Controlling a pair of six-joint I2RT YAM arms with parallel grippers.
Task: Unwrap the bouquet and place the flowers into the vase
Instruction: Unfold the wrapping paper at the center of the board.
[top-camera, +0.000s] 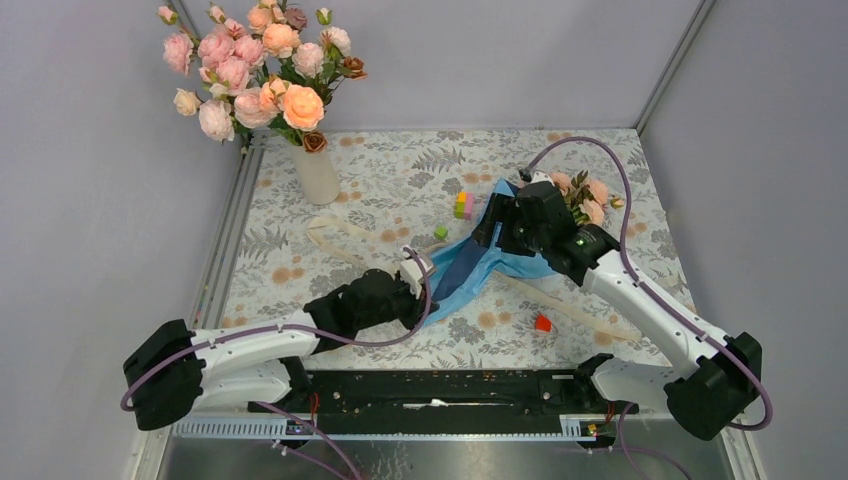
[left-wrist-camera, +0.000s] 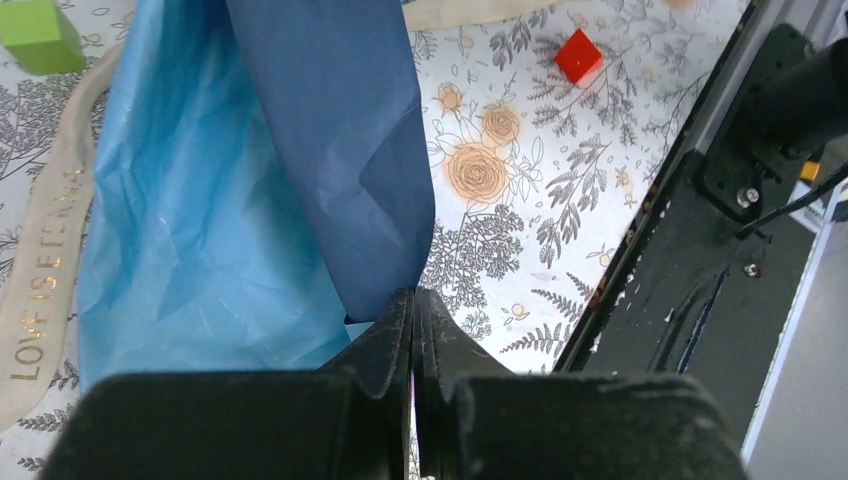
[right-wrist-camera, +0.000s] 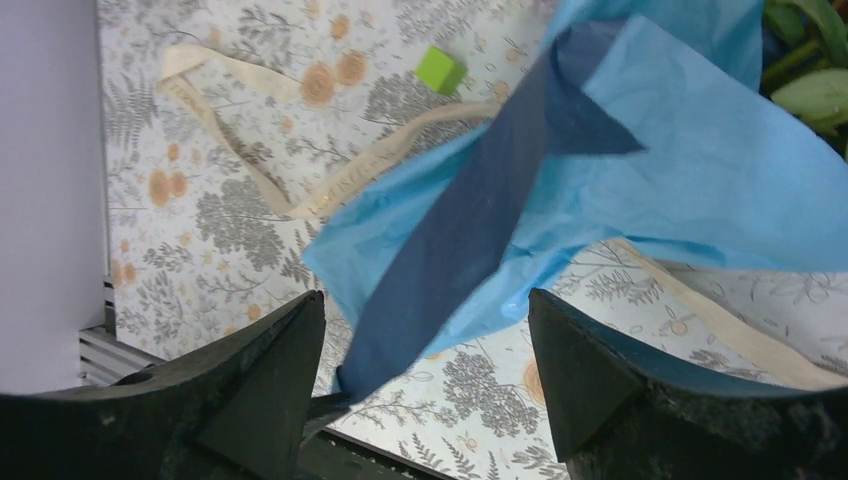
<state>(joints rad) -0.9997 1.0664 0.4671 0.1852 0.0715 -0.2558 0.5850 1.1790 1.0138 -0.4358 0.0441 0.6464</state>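
Now the left gripper (left-wrist-camera: 413, 296) clamps a navy corner of the bouquet (left-wrist-camera: 330, 150), whose blue paper runs beneath the right gripper (right-wrist-camera: 425, 310), jaws spread wide, gripping nothing.

Plain grey walls (top-camera: 500, 60), floral-print tabletop (top-camera: 400, 170), metal corner post (top-camera: 680, 60)
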